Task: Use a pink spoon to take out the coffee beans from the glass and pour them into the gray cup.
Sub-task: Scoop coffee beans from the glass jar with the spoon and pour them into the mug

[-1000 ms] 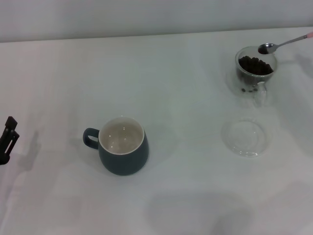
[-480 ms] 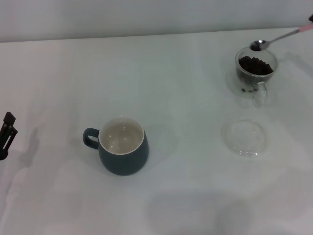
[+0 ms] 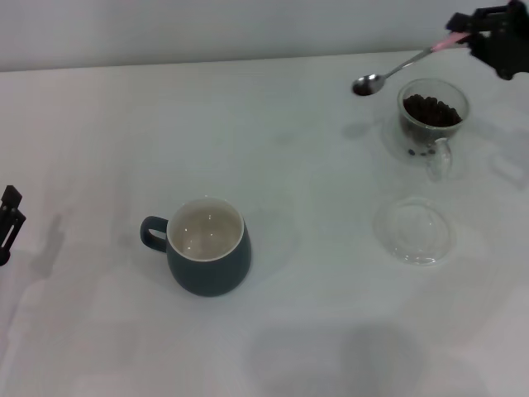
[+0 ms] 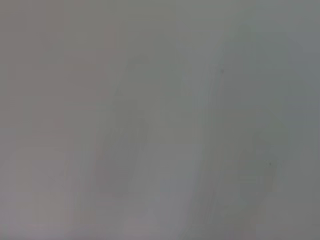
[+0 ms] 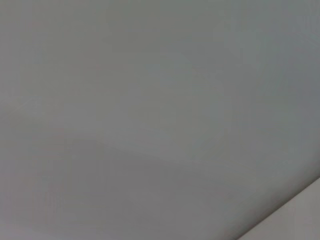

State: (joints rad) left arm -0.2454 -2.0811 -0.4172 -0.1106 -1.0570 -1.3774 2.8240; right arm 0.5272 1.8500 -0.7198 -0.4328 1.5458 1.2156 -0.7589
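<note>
Right hand (image 3: pixel 483 35) grasps pink spoon (image 3: pixel 401 64) beside glass (image 3: pixel 432 117) | head view only; wrist views blank

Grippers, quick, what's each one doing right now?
Right gripper: shut on the pink spoon, beside the glass.
Left gripper: parked at the table's left edge.
</note>
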